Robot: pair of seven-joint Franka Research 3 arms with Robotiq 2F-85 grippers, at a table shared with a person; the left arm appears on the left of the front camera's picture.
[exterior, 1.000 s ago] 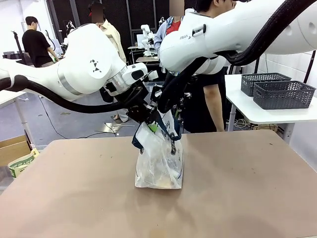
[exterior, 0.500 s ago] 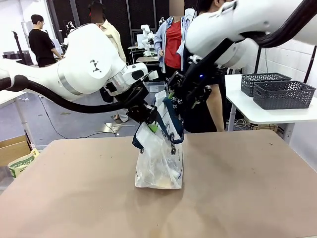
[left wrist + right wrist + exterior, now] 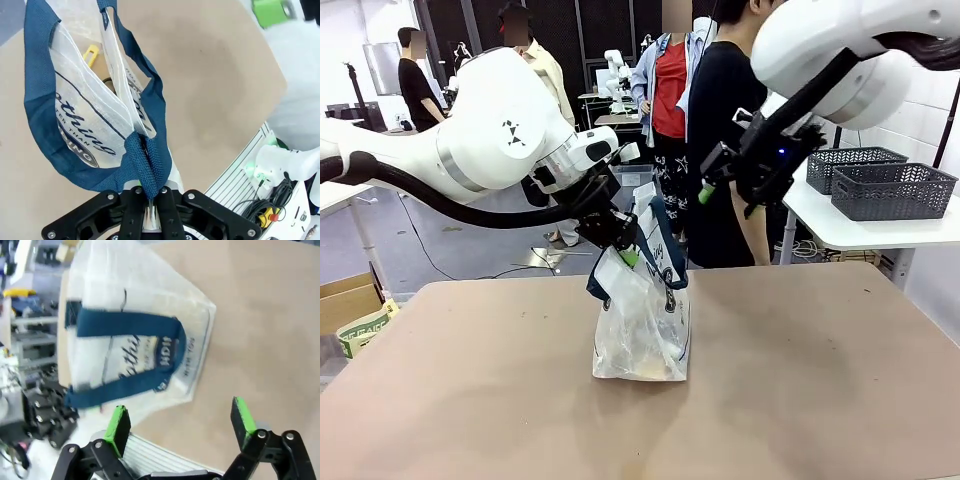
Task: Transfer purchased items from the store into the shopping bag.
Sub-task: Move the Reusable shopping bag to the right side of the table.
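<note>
**Materials and finishes at the bagging table, as you see them.**

Your shopping bag is thin translucent white plastic film, crinkled and faintly glossy, with navy print; its strap handles are coarse woven navy cloth whose weave shows plainly in the left wrist view. The table wears a matt tan surface, smooth and board-like. Your left gripper is matt black with small bright screw heads; your right gripper pairs that same black body with green pads of dull, rubbery look. Both arm shells are smooth, glossy white. The baskets on the side table are dark grey slotted plastic.
</note>
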